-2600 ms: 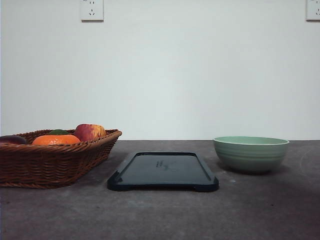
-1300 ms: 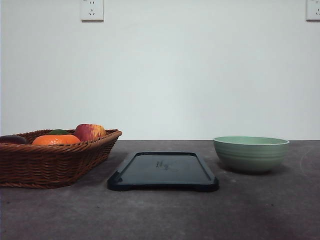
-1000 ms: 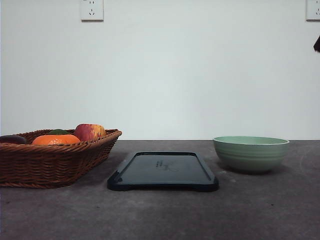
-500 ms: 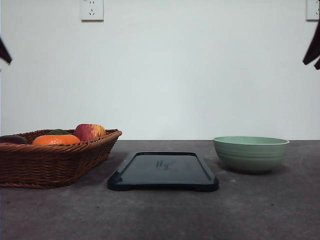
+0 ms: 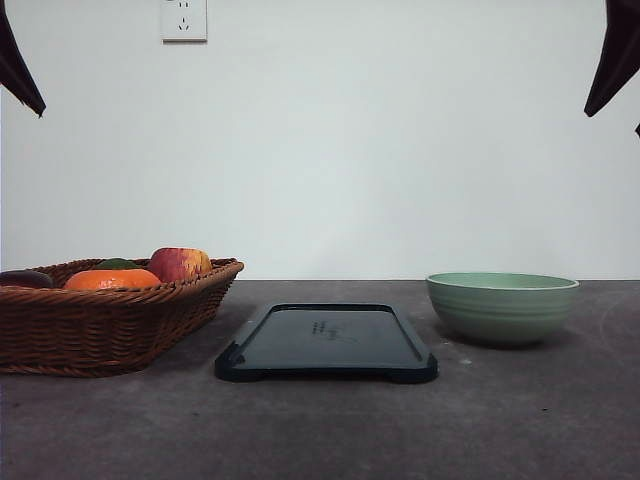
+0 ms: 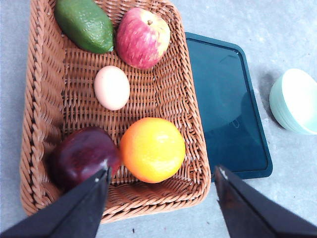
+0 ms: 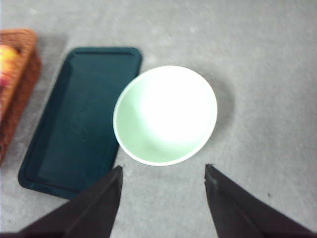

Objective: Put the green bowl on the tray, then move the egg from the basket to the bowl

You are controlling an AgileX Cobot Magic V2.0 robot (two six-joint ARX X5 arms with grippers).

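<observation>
Wicker fills the ground under the left claw point(image 6: 161, 198), whose two dark fingers stand wide apart with nothing between them. The basket point(image 6: 42, 94) lies directly below it. Nearest its fingers sit a dark purple fruit point(image 6: 81, 156) and an orange point(image 6: 152, 149), side by side and touching. Farther from the fingers lies the egg point(image 6: 112, 87), pale pinkish in this view, apart from the orange. Beyond the egg are an apple point(image 6: 142, 37) and an avocado point(image 6: 84, 25) at the far end of the basket. Nothing covers the egg from above.

In the front view only the tip of that claw point(image 5: 18, 65) shows, high above the basket point(image 5: 110, 320).

Between the two claws lies the tray point(image 5: 325, 343), bare, just beside the basket and not touching it in the front view.

Under the right claw point(image 7: 162, 198), also spread wide and holding nothing, sits the bowl point(image 7: 165, 115). It holds nothing and stands on the table, not on the tray point(image 7: 74, 124), though its rim overlaps the tray's edge as seen from above. In the front view the bowl point(image 5: 502, 308) stands clear of the tray, and the right claw point(image 5: 612, 60) hangs well above it.

Grey, mottled table point(image 5: 320, 430) carries everything. A plain white wall point(image 5: 350, 150) with a socket point(image 5: 184, 20) rises behind.
</observation>
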